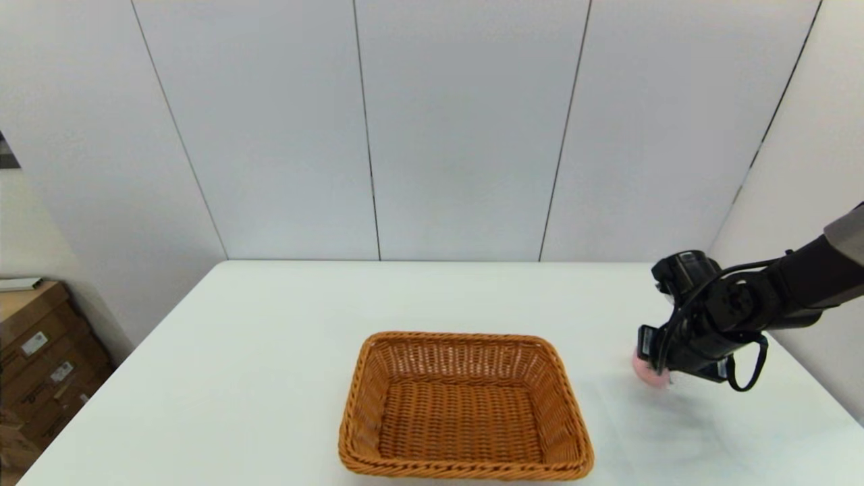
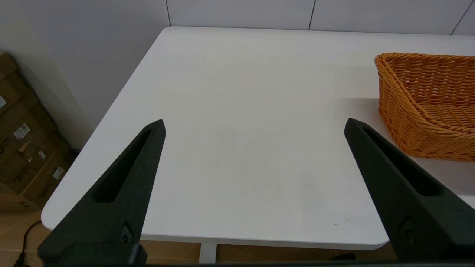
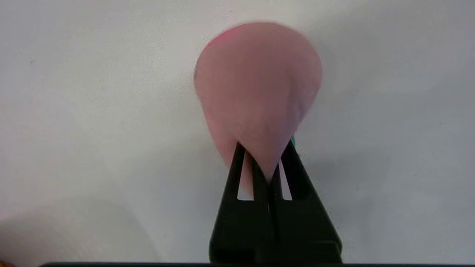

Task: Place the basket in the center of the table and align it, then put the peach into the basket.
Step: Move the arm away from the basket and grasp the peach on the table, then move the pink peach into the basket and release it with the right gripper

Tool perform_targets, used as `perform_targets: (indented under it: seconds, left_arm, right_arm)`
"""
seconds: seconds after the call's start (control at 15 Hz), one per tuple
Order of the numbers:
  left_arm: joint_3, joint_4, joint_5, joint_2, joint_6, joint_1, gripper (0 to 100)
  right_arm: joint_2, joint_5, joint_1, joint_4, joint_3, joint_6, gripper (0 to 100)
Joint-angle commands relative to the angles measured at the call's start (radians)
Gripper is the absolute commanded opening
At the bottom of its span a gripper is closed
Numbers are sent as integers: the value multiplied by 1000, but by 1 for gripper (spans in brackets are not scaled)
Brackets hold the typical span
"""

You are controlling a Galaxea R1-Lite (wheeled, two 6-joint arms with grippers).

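I am pinching the peach (image 3: pixel 256 85) in my closed right gripper (image 3: pixel 265 163), well right of the basket (image 1: pixel 464 405), and judging it needs carrying leftward above the rim next.

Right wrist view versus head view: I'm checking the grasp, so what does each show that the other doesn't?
Only the right wrist view shows the grasp itself: the right claw has its fingers nearly together, pinching the narrow end of the peach above bare table.

Only the head view shows the layout: the basket sits empty at the table's middle, to the left of the right claw, and cardboard boxes stand beside the table. The claw hides most of the peach here.

Both show the peach, the right claw and the white table.
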Motion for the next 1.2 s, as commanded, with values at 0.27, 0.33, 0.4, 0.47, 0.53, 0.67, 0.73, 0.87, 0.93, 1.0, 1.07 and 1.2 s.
perform_targets:
  seconds: [0.27, 0.33, 0.4, 0.47, 0.53, 0.67, 0.73, 0.87, 0.93, 1.0, 1.07, 1.2]
  left_arm:
    - [0, 1, 1, -2, 0, 0, 100]
    - [-1, 1, 1, -2, 0, 0, 100]
    - [0, 1, 1, -2, 0, 0, 100]
    - [-1, 1, 1, -2, 0, 0, 100]
    - [-1, 1, 2, -2, -2, 0, 100]
    - [-1, 2, 2, -2, -2, 0, 100]
    - [-1, 1, 2, -2, -2, 0, 100]
    - [-1, 2, 2, -2, -2, 0, 100]
    - [-1, 2, 2, -2, -2, 0, 100]
    - [0, 2, 2, -2, -2, 0, 100]
    - [-1, 2, 2, -2, -2, 0, 100]
    - [-1, 2, 2, -2, -2, 0, 100]
  right_arm:
    - [-167, 12, 2, 14, 4, 19, 0]
    - [-252, 33, 16, 26, 6, 31, 0]
    - [-316, 47, 33, 56, 10, 31, 0]
    - [-382, 50, 62, 111, 7, 33, 0]
    - [-439, 58, 96, 155, 4, 33, 0]
    - [-535, 62, 194, 233, 4, 51, 0]
    - [-566, 70, 266, 272, 4, 77, 0]
    - [-565, 78, 389, 287, 3, 103, 0]
    - [-557, 79, 442, 283, 0, 119, 0]
    - [-526, 78, 491, 283, -17, 128, 0]
    - [-489, 79, 527, 286, -40, 131, 0]
    - [-396, 79, 590, 279, -79, 134, 0]
